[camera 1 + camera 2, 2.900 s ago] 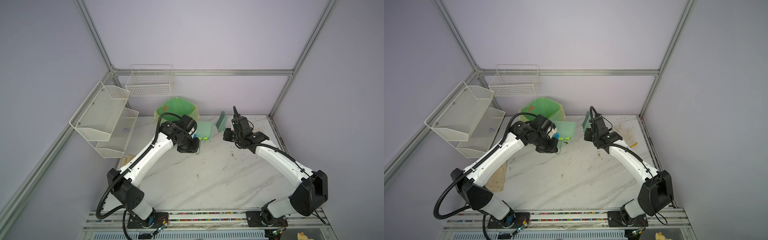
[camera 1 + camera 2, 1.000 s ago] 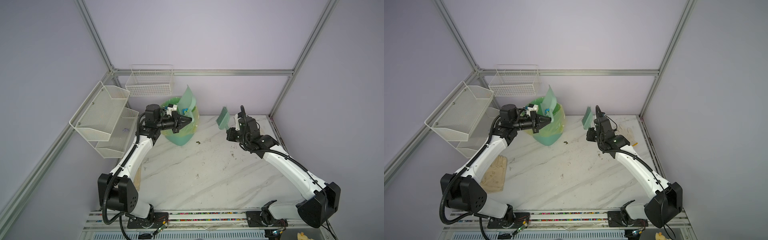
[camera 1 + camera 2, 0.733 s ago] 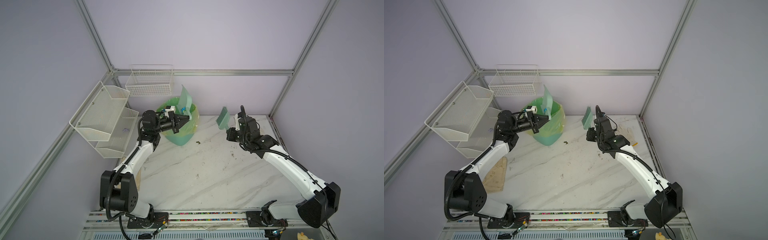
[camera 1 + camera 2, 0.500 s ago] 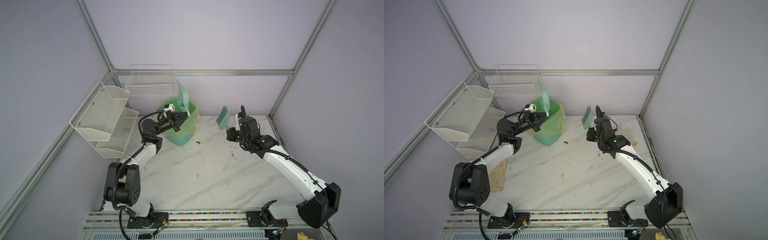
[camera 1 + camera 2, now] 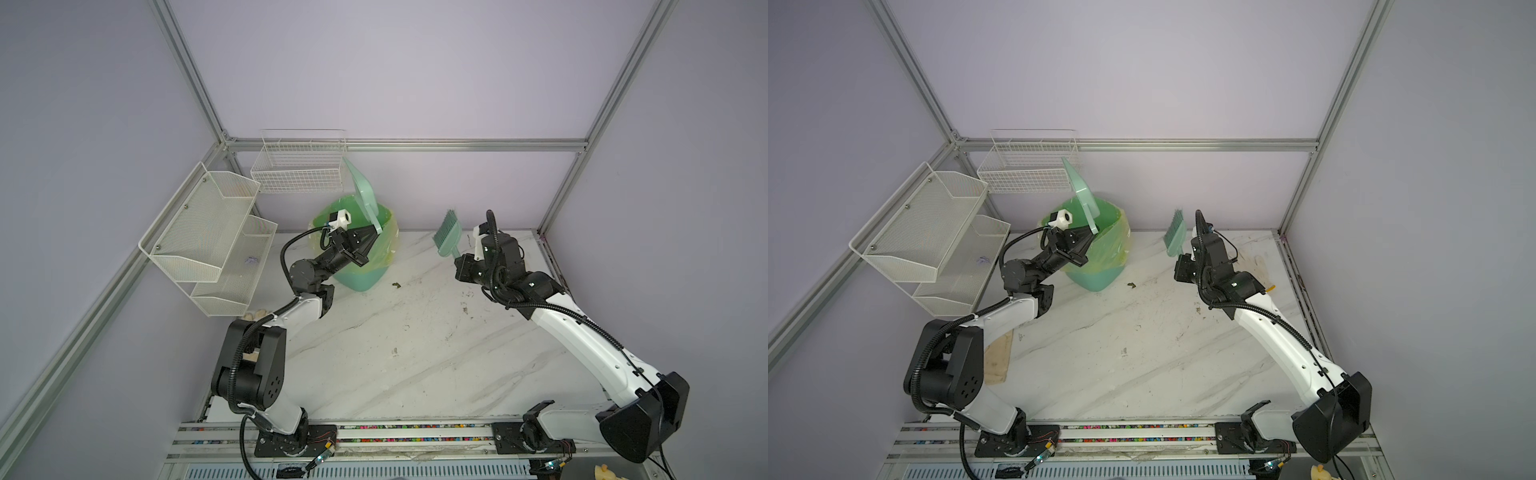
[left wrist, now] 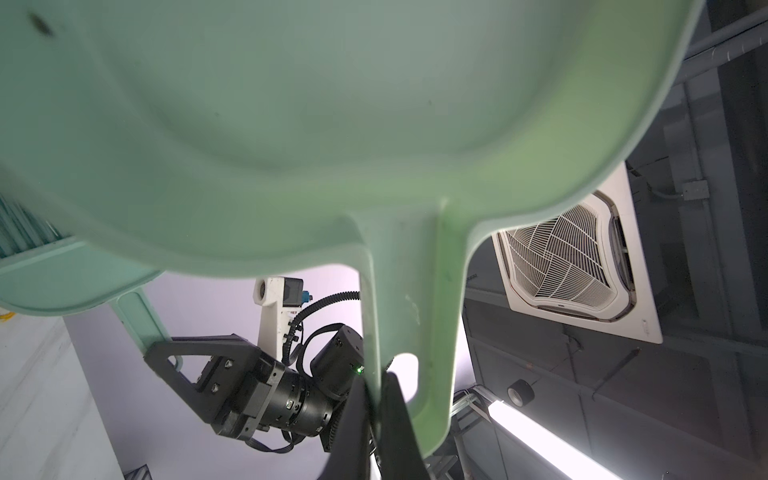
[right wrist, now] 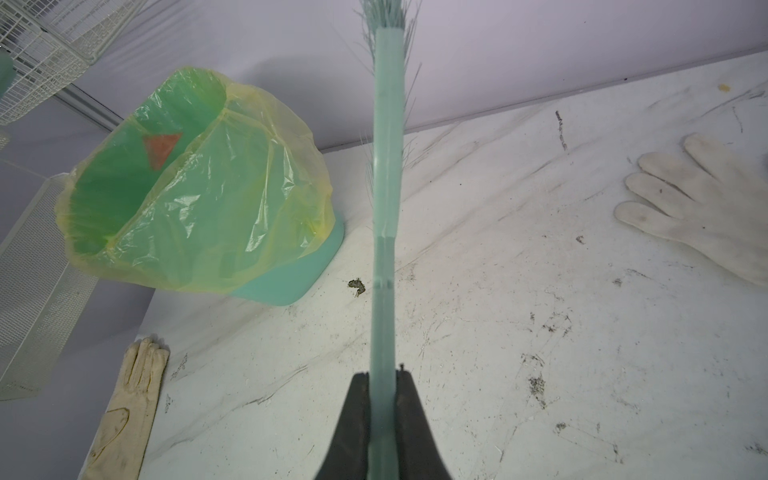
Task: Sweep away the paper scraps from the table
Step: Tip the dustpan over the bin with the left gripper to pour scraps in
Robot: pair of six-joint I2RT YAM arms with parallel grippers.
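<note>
No paper scraps show on the table (image 5: 415, 353) (image 5: 1142, 353) (image 7: 498, 311) or in the pan. My left gripper (image 5: 375, 232) (image 5: 1093, 235) (image 6: 374, 382) is shut on the handle of the mint-green dustpan (image 5: 360, 195) (image 5: 1082, 195) (image 6: 332, 124). The pan stands tipped almost upright over the mouth of the green bin with a yellow liner (image 5: 361, 270) (image 5: 1096, 270) (image 7: 208, 187). My right gripper (image 5: 459, 262) (image 5: 1182, 260) (image 7: 382, 378) is shut on the handle of the mint-green brush (image 5: 446, 235) (image 5: 1175, 235) (image 7: 387, 166), bristles up, off the table at the back.
A small dark olive speck (image 5: 395, 285) (image 5: 1131, 285) (image 7: 356, 286) lies on the table beside the bin. One white glove (image 7: 706, 208) lies at the back right, another (image 7: 129, 407) at the left edge. White wire baskets (image 5: 208, 232) (image 5: 299, 166) hang on the left and back walls.
My left arm has pulled back and swung the dustpan up over the bin, tipping it steeper. The right arm with the brush has held still over the last second.
</note>
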